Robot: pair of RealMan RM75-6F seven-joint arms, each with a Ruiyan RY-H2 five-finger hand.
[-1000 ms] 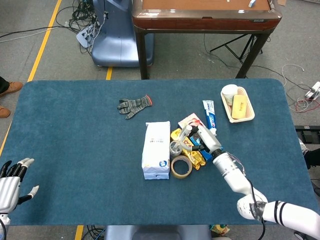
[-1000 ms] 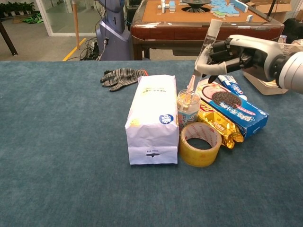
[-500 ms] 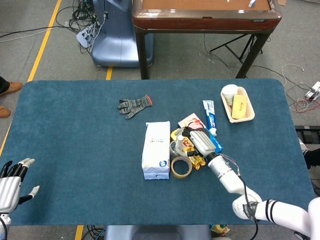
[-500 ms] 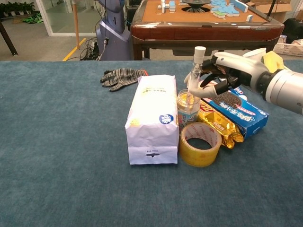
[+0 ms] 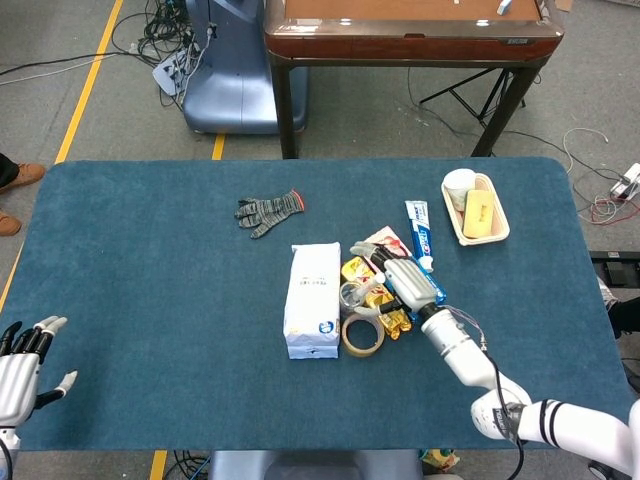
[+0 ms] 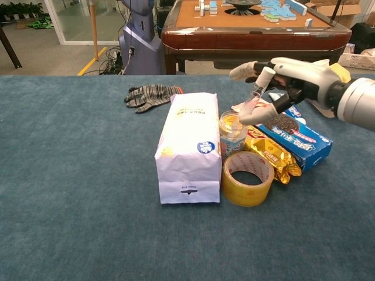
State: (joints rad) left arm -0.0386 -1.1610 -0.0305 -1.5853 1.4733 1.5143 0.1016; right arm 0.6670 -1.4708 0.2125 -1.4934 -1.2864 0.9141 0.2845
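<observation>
- Tube (image 6: 258,89): small clear tube with a white cap, tilted, cap end up and to the right. It sits above the table, its lower end in the open jar, leaning on the rim.
- Right hand (image 6: 280,82): fingers open around the tube, thumb beside its lower part, one finger stretched out left past it. In the head view the same hand (image 5: 397,277) lies over the cluster of packages at table centre.
- Jar: open-topped, clear, yellowish contents, blue label; stands upright just right of the white bag (image 6: 188,146) and just behind the tape roll (image 6: 248,178).
- Tape roll: lies flat, touching the bag's lower right corner.
- Gold packet (image 6: 273,157): lies between the tape roll and the cookie box, touching both.
- Toothpaste box (image 5: 419,229): just beyond the hand, flat on the cloth.
- Glove (image 6: 149,95): grey knit, well left of the hand, behind the bag.
- Tray (image 5: 489,232): near the far right table edge, holds a white cup (image 5: 459,185) and a yellow item.
- Left hand (image 5: 22,367): at the near left table edge, fingers apart, holding nothing, well away from all items.
</observation>
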